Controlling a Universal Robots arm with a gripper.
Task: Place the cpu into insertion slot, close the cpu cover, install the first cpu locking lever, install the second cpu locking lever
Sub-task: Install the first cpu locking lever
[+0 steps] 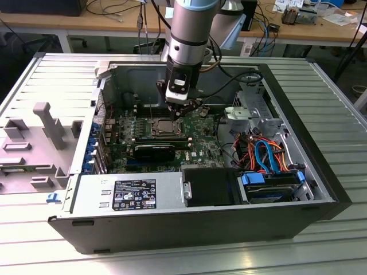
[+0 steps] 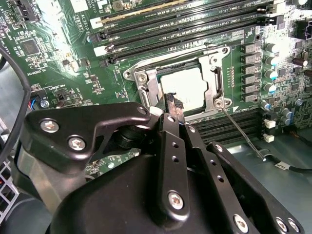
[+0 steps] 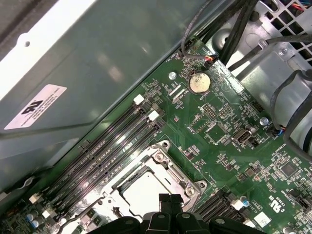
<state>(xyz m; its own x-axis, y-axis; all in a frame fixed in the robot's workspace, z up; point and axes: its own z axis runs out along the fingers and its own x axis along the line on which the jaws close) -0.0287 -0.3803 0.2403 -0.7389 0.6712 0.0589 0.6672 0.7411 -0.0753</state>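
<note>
The cpu point(image 2: 183, 87) lies flat in the insertion slot with its silvery top showing; it also shows in the first wrist view point(image 3: 146, 187) and in the exterior view point(image 1: 165, 125). The grey cpu cover point(image 2: 146, 84) lies down around it as a frame, also visible here point(image 3: 163, 163). A thin wire locking lever point(image 2: 243, 136) juts out from the socket corner across the black slots. My gripper point(image 2: 173, 105) is shut on nothing, its dark tips just over the cover's edge point(image 3: 168, 201). In the exterior view the gripper point(image 1: 186, 107) hangs just above the socket.
Long memory slots point(image 2: 185, 24) run beside the socket. The open computer case holds a black card point(image 1: 155, 152), a power supply point(image 1: 126, 195), coloured cables point(image 1: 264, 152) and a drive bay point(image 1: 269, 186). The grey case wall point(image 3: 97, 73) stands close behind the board.
</note>
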